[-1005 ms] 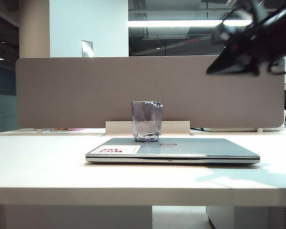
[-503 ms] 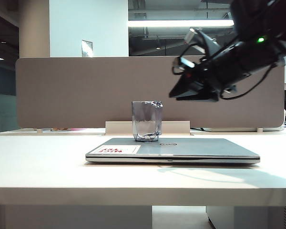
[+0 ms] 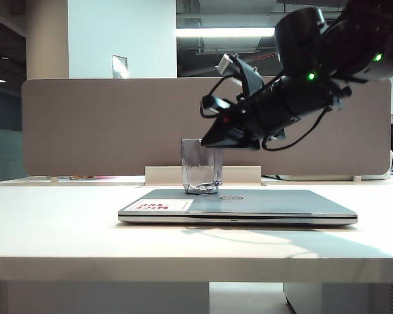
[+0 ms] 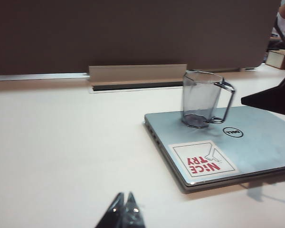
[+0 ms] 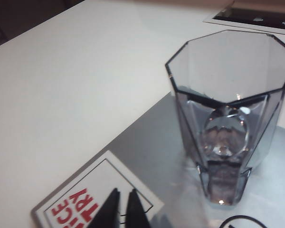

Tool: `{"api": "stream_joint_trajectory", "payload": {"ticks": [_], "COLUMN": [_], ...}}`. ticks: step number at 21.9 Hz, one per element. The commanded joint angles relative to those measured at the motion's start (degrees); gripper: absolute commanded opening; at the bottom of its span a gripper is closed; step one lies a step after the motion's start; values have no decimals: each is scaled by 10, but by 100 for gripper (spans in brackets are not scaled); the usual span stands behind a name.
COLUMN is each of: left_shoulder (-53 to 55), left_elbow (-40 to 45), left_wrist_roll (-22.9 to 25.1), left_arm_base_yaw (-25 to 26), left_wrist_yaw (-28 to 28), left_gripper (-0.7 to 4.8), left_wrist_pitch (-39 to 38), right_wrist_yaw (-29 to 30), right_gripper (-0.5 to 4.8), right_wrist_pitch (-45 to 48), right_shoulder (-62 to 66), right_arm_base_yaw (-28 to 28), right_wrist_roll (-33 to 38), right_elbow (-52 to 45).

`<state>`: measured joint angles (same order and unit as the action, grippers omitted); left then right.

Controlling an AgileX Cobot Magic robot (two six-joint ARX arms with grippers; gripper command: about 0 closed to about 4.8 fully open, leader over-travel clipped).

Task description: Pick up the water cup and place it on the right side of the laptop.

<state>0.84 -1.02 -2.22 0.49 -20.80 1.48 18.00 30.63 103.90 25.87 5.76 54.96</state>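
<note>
Pale office desk [image 3: 52, 222] before a grey partition, water cup [image 3: 201, 166] upright on the closed laptop [image 3: 249, 204], right gripper [image 3: 213, 139] beside its rim, fingertips nearly together, nothing held; left gripper [image 4: 124, 209] pinched shut, well apart; pickup and placement both pending.

Water cup [image 5: 230, 114]: clear grey-tinted plastic, faceted, glossy, bright glints in the thick base. Laptop [image 4: 256, 142]: silver-grey lid, smooth matt metallic look; white-and-red sticker [image 4: 203, 159] looks like flat paper. Table [image 4: 61, 152]: pale, smooth, matt top. Divider panel [image 3: 105, 124] along the table's far edge: brown-grey, matt, cloth-like. Right gripper [image 5: 122, 205]: black, slight sheen.
</note>
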Motion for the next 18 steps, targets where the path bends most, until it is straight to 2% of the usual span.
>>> {"api": "stream_joint_trajectory", "payload": {"ticks": [1,5,7,15,18], "left_shoulder": [0,0,0,0,0], "left_elbow": [-3,-3,-3,-3,-3], "left_wrist_roll": [2,2,2,2,2], "left_arm_base_yaw": [-1,-1,-1,-1,-1], "left_wrist_yaw": [5,6,6,6,6], "left_gripper": [-6,-6,-6,-6,-6], "left_wrist_pitch": [7,7,7,8,8], "right_wrist_yaw": [-3,-7,-29,-32,-76], "right_gripper": [-4,-5,-5,-5,-5], "right_wrist_pitch": [13,18,29,37,35], "right_shoulder": [17,31,34,63,66], "right_arm_base_yaw": [-1,3,4,4,4], "right_wrist_roll": [1,2,2,2,2], "right_elbow": [17,33,33,56,59]}}
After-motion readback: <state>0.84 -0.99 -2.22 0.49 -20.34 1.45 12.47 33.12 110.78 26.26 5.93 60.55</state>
